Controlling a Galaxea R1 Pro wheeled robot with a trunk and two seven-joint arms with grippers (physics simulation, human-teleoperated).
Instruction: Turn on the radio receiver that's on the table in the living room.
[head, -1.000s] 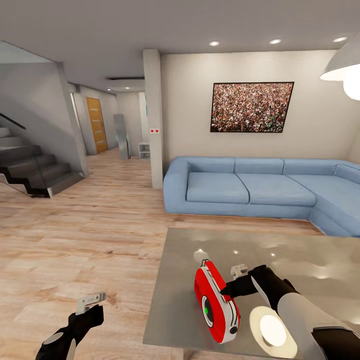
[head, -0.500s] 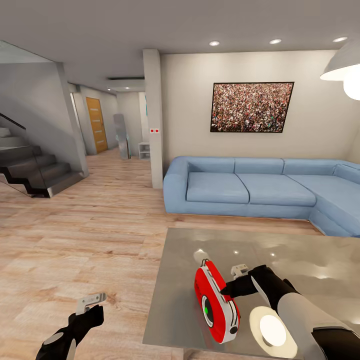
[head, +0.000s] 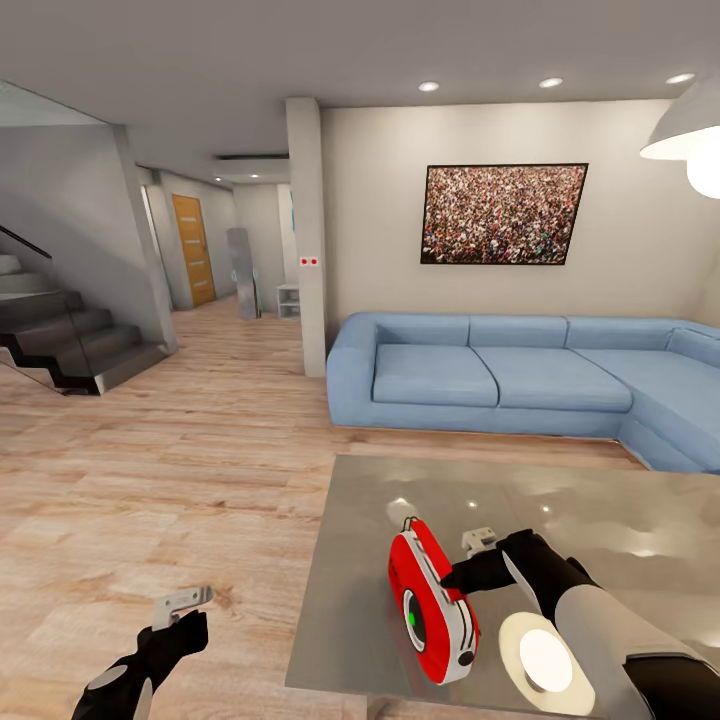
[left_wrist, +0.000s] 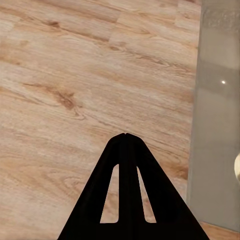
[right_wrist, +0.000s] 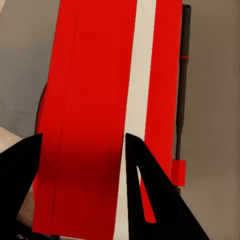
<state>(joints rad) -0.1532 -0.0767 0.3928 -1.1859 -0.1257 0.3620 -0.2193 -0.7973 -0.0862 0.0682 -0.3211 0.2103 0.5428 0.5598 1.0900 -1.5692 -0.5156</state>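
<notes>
The red radio (head: 432, 608) stands on the table (head: 600, 520), its body between the spread fingers of the right claw (right_wrist: 82, 145), apparently gripped.

The left gripper (head: 182, 603) hangs low on its arm, fingers (left_wrist: 126, 150) pressed together at the tips. The right gripper (head: 465, 565) reaches forward from its bent arm, fingers (right_wrist: 150, 195) spread wide apart.
</notes>
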